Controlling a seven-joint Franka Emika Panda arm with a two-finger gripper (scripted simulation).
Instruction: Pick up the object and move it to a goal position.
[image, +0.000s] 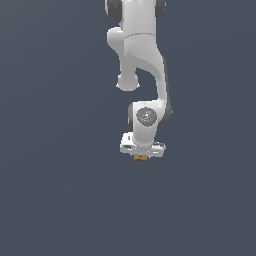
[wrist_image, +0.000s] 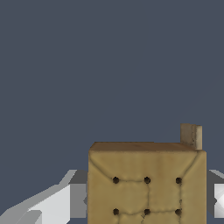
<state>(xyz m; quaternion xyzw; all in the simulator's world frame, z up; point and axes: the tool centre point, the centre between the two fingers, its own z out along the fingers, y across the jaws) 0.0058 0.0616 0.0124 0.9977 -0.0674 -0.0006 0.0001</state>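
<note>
The white arm (image: 142, 75) hangs over a plain dark surface (image: 50, 200). Directly under it, the gripper (image: 141, 156) is around the tan cube (wrist_image: 146, 183) but not yet closed on it; gripping it and carrying it to the goal remain. No goal marker or container shows.

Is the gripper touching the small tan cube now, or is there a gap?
There is a small gap. In the wrist view the tan cube sits between the gripper fingers, with a narrow gap between their surfaces and its sides.
</note>
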